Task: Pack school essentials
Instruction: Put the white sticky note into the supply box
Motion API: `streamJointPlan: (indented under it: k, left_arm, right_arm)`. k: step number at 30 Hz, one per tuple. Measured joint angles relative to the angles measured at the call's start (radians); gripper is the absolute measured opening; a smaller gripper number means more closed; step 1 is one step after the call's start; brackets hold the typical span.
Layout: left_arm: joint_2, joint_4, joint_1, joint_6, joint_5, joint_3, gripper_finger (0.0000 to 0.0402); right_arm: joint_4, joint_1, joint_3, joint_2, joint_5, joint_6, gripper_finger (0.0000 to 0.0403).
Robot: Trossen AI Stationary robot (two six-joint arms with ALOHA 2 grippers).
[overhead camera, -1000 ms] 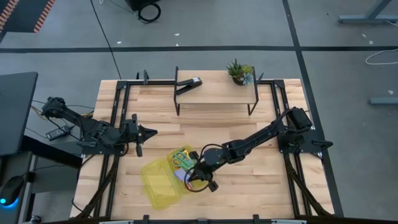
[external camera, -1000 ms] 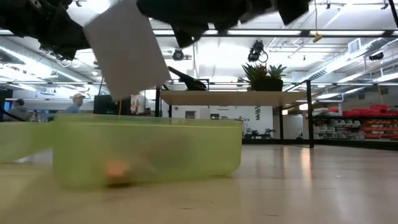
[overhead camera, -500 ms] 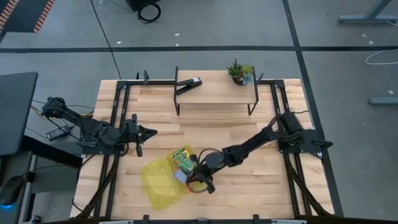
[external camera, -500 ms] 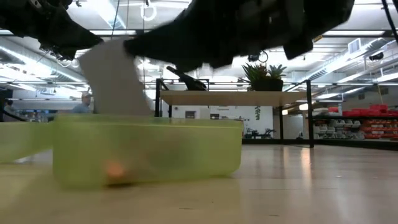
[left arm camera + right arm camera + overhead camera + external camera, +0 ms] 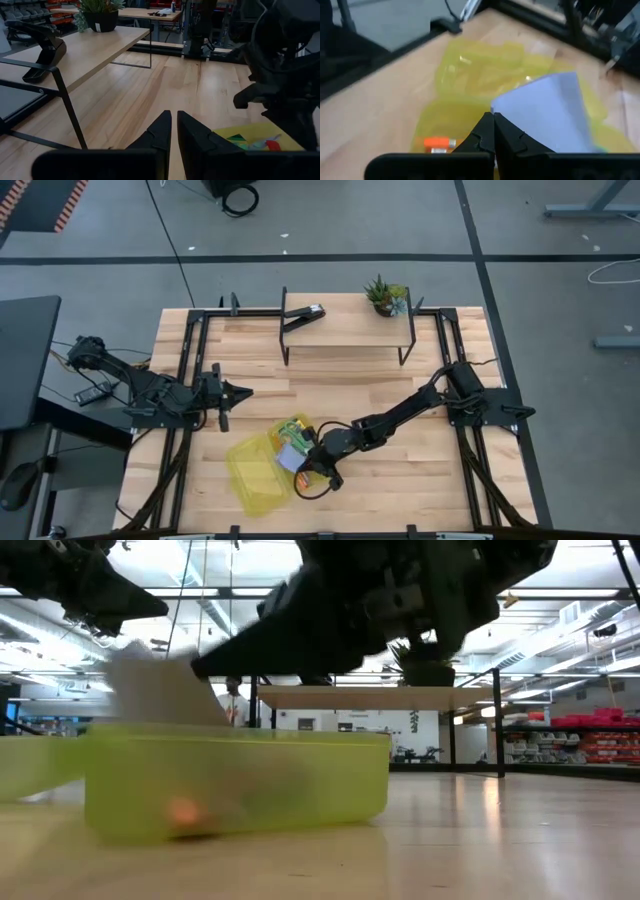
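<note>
Right gripper (image 5: 303, 467): over the yellow-green box near the table's front edge; fingers closed on the pale blue notepad, pinching its edge.
Notepad (image 5: 547, 117): pale blue, square, held tilted, its lower part dipping inside the box; in the low view it shows as a pale sheet (image 5: 160, 690) rising above the box rim.
Box (image 5: 258, 470): translucent yellow-green, open, lid lying flat beside it; stands on the front left of the table.
Box contents: an orange item (image 5: 439, 143) on the floor of the box; green, yellow and red pieces (image 5: 254, 143) at one end, too small to tell apart.
Left gripper (image 5: 243, 391): above bare table (image 5: 350, 395) at the left, well apart from the box; fingers pressed together, holding nothing.
Shelf (image 5: 345, 328): low wooden shelf on dark legs at the back of the table.
Stapler (image 5: 303, 317): black, on the shelf's left end.
Plant (image 5: 385, 295): small, green, potted, on the shelf's right end.
Person (image 5: 232, 700): far back in the room, low view only.
</note>
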Motion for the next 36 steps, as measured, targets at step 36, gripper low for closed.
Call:
streamJointPlan:
  k: [36]
  left_arm:
    - [0.000, 0.000, 0.000, 0.000, 0.000, 0.000, 0.0040]
  right_arm:
    - [-0.221, 0.040, 0.109, -0.002, -0.029, 0.135, 0.0006]
